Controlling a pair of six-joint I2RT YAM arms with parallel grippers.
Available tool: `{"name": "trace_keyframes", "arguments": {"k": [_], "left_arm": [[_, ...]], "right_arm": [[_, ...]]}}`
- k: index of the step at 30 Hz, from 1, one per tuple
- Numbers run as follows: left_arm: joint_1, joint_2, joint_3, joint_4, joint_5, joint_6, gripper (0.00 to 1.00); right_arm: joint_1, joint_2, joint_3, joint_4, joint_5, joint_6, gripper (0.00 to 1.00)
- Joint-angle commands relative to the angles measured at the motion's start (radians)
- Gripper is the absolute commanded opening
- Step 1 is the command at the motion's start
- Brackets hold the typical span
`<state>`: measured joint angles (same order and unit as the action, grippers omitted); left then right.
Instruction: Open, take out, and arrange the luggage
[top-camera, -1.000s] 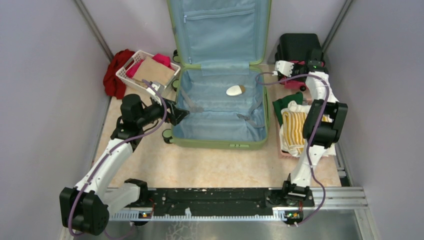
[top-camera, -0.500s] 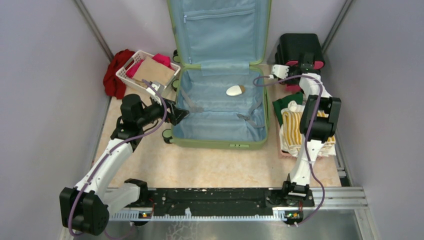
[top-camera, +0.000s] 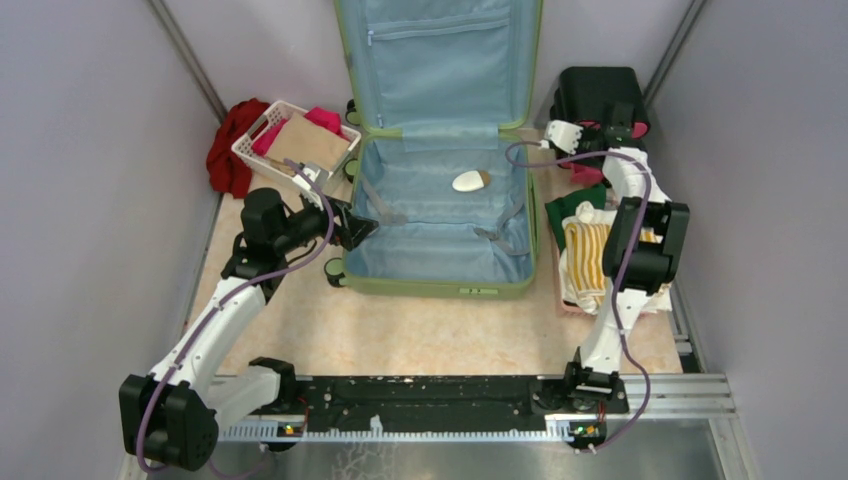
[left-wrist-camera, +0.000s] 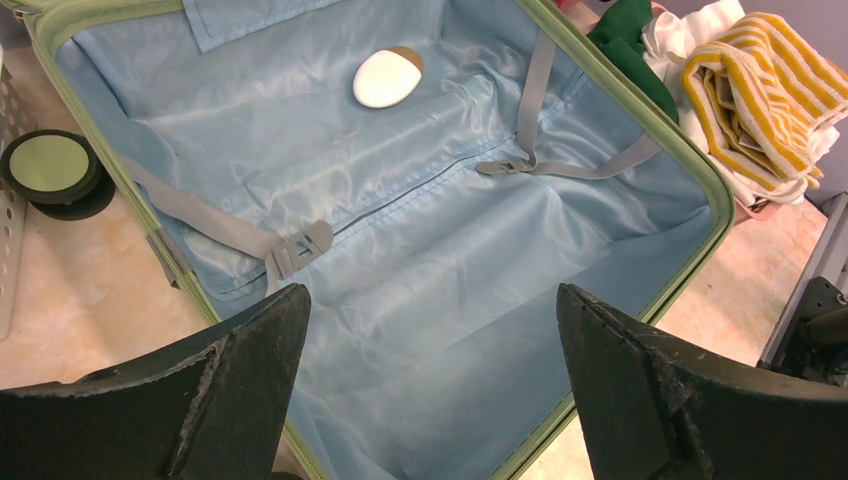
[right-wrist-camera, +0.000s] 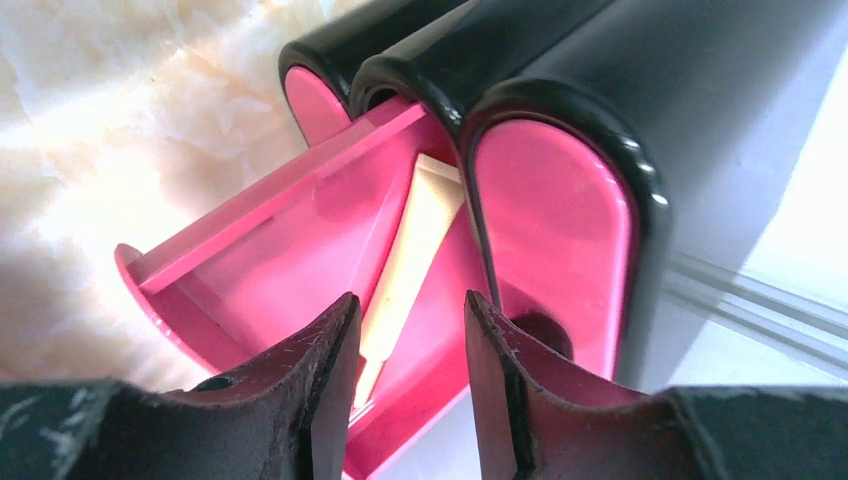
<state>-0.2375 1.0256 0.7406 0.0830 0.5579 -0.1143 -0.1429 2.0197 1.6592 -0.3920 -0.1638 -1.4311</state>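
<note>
We see the luggage (top-camera: 430, 250) lying open in the middle of the table (top-camera: 420, 330), its lid upright at the far side. A white oval thing (top-camera: 468, 181) lies on the blue lining near the back wall. The left gripper (left-wrist-camera: 430, 305) hovers over the luggage's left rim, fingers spread wide, holding nothing. Off the luggage's far right corner stands a black drawer box (top-camera: 598, 95) with a pink drawer (right-wrist-camera: 280, 250) open — a cream tube (right-wrist-camera: 415, 240) lies inside. The right gripper (right-wrist-camera: 410, 305) hangs just before that drawer, fingers a little apart, clamped on nothing. Striped towels (top-camera: 590, 255) are heaped right of the luggage — a white basket (top-camera: 290, 140) sits to its left.
</note>
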Motion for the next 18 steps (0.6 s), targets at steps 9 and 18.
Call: {"name": "trace_keyframes", "arguments": {"k": [9, 18], "left_arm": [[0.009, -0.017, 0.013, 0.02, 0.022, 0.002, 0.99], [0.009, -0.017, 0.013, 0.02, 0.022, 0.004, 0.99]], "right_arm": [[-0.044, -0.165, -0.038, -0.143, -0.152, 0.05, 0.34], [-0.044, -0.108, 0.009, -0.365, -0.181, -0.041, 0.05]]}}
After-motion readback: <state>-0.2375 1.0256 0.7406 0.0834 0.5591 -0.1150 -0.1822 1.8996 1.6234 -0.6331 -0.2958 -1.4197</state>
